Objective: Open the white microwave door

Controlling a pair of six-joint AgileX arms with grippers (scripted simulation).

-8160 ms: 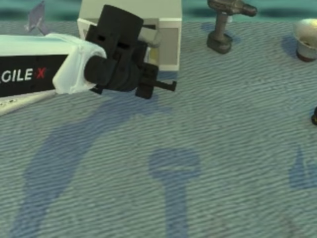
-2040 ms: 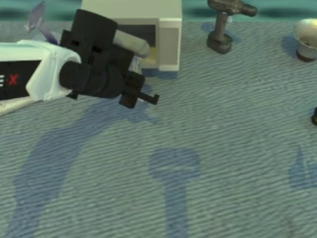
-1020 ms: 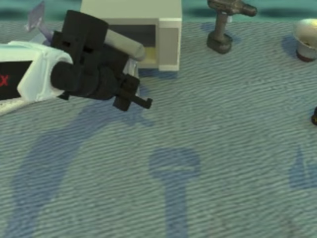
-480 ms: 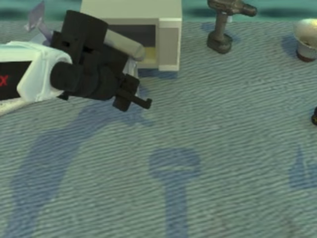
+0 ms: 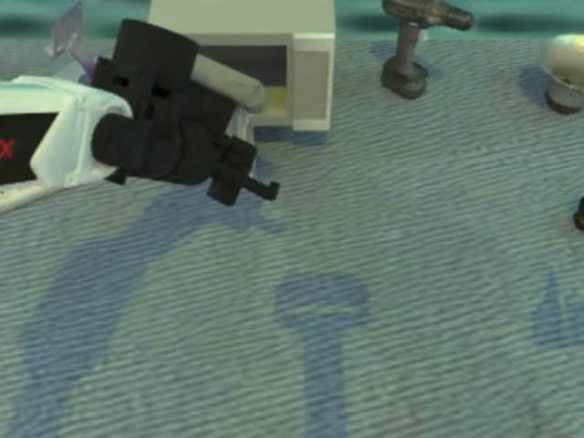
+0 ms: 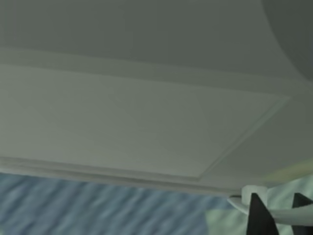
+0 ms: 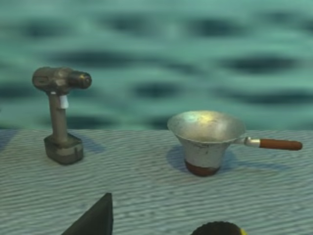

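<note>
The white microwave [image 5: 242, 16] stands at the back of the table, left of centre. Its dark cavity [image 5: 260, 62] with a yellowish floor shows beside the grey control strip [image 5: 310, 78]. The white microwave door [image 6: 122, 122] is swung out to the left. In the top view my left arm covers most of it. My left gripper [image 5: 248, 180] is in front of the microwave's left half. In the left wrist view its fingertips [image 6: 257, 215] straddle a white bar at the door's edge, shut on it. My right arm is parked off the right side; a dark part of its gripper [image 7: 98, 218] shows.
A grey power drill [image 5: 411, 46] stands right of the microwave. A metal saucepan with a reddish handle [image 7: 205, 139] sits at the back right. A small black object [image 5: 579, 214] lies at the right edge. A small purplish thing [image 5: 68, 32] is at the back left.
Over eight seconds my left gripper moved left and slightly nearer, and the door swung out with it, baring the cavity. Nothing has moved in the last half second.
</note>
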